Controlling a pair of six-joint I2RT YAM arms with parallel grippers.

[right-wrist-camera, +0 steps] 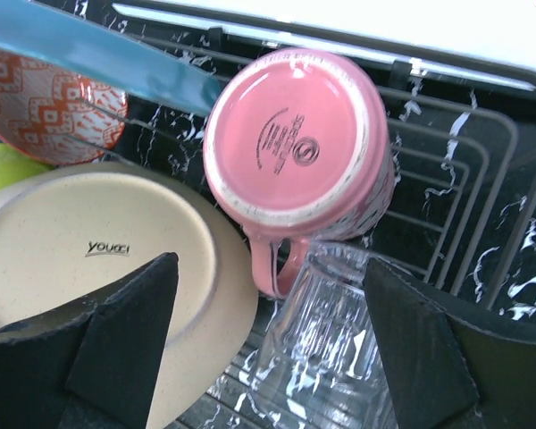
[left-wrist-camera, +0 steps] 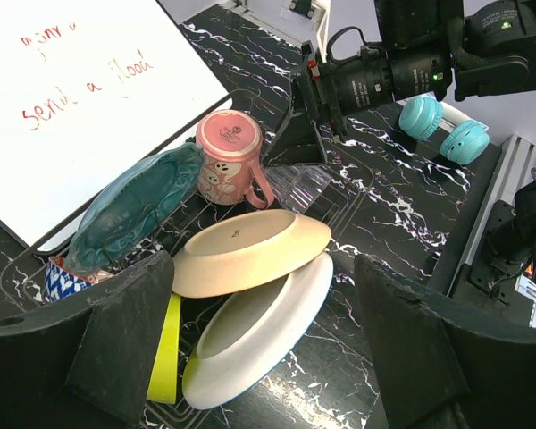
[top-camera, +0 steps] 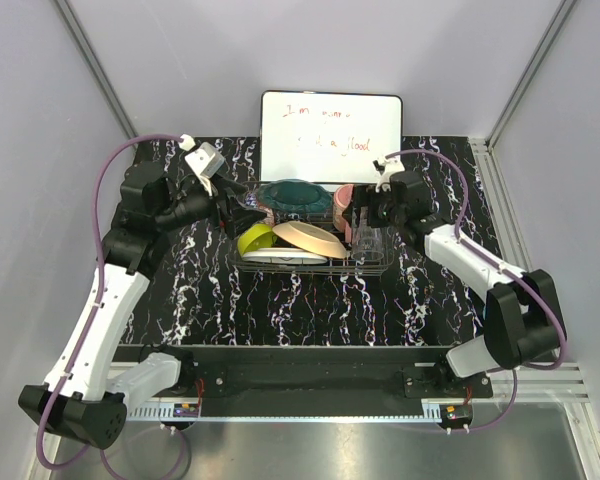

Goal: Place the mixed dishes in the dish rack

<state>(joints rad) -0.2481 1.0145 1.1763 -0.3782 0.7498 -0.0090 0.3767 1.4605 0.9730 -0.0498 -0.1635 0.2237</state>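
The dish rack [top-camera: 375, 268] stands mid-table and holds all the dishes. In it are the lime-green bowl [top-camera: 254, 238], white plate [top-camera: 285, 256], peach plate [top-camera: 310, 238], teal plate [top-camera: 295, 195], red patterned bowl [top-camera: 270, 213], pink mug [top-camera: 344, 200] and clear glass [top-camera: 367, 240]. My left gripper [left-wrist-camera: 263, 357] is open and empty above the white plate [left-wrist-camera: 259, 331] and peach plate [left-wrist-camera: 250, 250]. My right gripper [right-wrist-camera: 268, 349] is open over the rack's right end. The glass [right-wrist-camera: 330, 349] lies on its side below and between its fingers, beside the upturned mug [right-wrist-camera: 295, 147].
A white whiteboard [top-camera: 330, 122] with red handwriting leans just behind the rack. Bare rack wires [right-wrist-camera: 447, 170] show to the right of the mug. Two teal round parts [left-wrist-camera: 442, 130] sit at the table's right edge. The two wrists face each other across the rack.
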